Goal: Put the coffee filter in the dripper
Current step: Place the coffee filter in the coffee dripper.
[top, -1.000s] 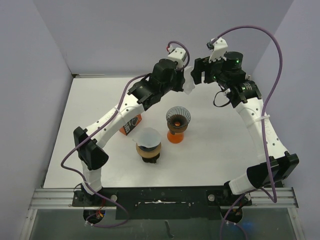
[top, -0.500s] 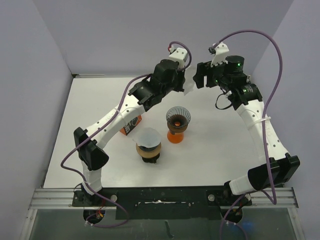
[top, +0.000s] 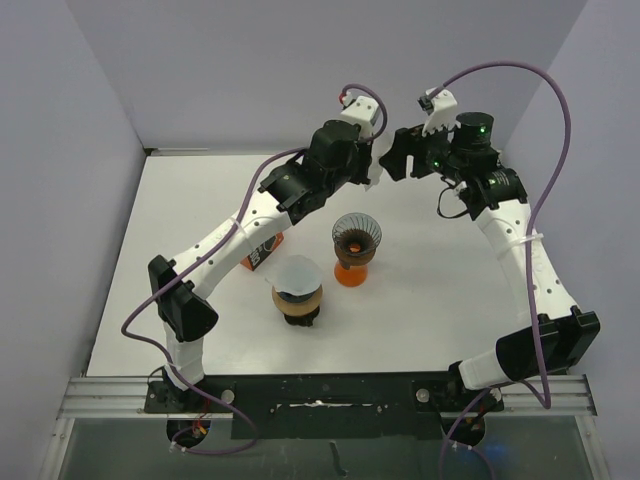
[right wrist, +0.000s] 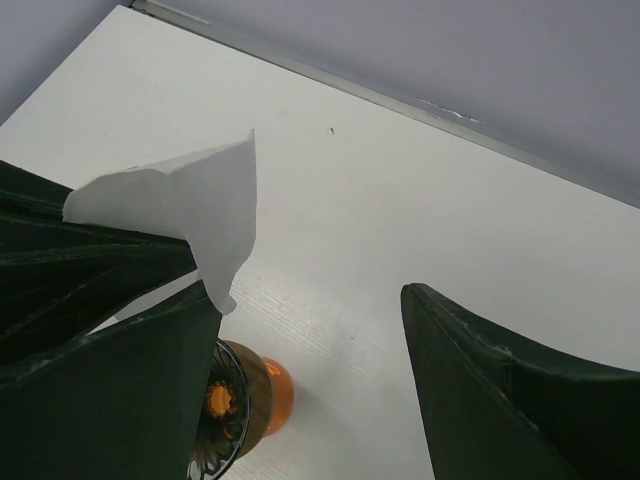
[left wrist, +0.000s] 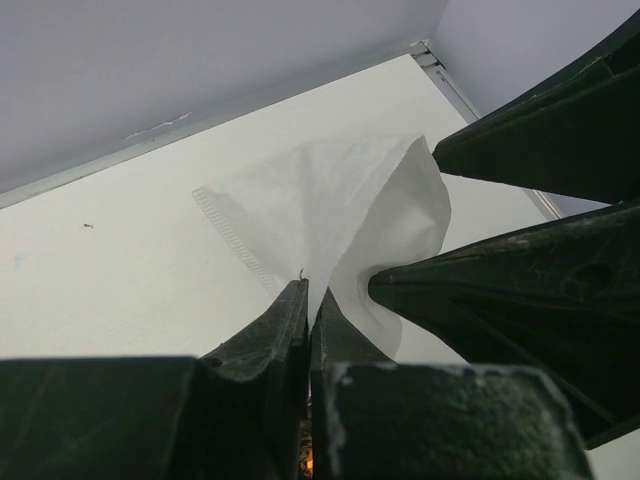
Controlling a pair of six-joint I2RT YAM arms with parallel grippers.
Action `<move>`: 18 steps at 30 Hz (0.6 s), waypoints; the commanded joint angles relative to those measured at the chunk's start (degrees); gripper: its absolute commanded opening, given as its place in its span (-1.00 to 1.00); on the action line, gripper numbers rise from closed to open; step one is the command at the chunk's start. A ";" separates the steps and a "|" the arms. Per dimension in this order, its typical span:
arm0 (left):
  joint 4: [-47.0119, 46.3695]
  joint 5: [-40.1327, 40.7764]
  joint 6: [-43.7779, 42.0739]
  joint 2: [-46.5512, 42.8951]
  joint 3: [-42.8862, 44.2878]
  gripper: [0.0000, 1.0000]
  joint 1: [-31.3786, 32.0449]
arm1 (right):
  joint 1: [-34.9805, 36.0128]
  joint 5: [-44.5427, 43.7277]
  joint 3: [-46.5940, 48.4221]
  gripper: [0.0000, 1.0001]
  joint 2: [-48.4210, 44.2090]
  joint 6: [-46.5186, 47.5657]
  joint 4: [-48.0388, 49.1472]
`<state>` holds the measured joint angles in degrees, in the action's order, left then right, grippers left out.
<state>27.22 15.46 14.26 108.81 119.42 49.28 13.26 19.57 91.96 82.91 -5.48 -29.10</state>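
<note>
Left wrist view — filter pinched, second pair at its mouth

The left fingers (left wrist: 308, 305) are clamped on the coffee filter (left wrist: 340, 215) at its seam, high over the desk (top: 450, 290). The right fingers (top: 396, 160), spread wide, flank its free edge — one seemingly inside. Tease the cone open gently, then lower it to the dripper (top: 356, 238) beneath both.

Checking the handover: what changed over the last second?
The right gripper, open, moved only slightly beside the paper filter, and its fingers now reach the filter's edge without clamping it. The left gripper kept the filter pinched. The dripper stayed put.
</note>
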 commanded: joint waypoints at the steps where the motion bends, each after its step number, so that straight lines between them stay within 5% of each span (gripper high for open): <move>1: -2.26 1.32 -0.98 -0.22 2.58 -1.00 0.63 | -1.17 4.27 1.24 0.45 -2.64 -2.12 3.74; 18: -2.11 2.18 -1.25 -0.15 2.68 -1.00 0.84 | -3.02 12.54 3.02 0.42 -3.41 -3.48 4.36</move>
<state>27.22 16.62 13.74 108.81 119.42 49.82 10.52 28.75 92.03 81.56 -7.99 -28.01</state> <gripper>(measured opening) 0.009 0.711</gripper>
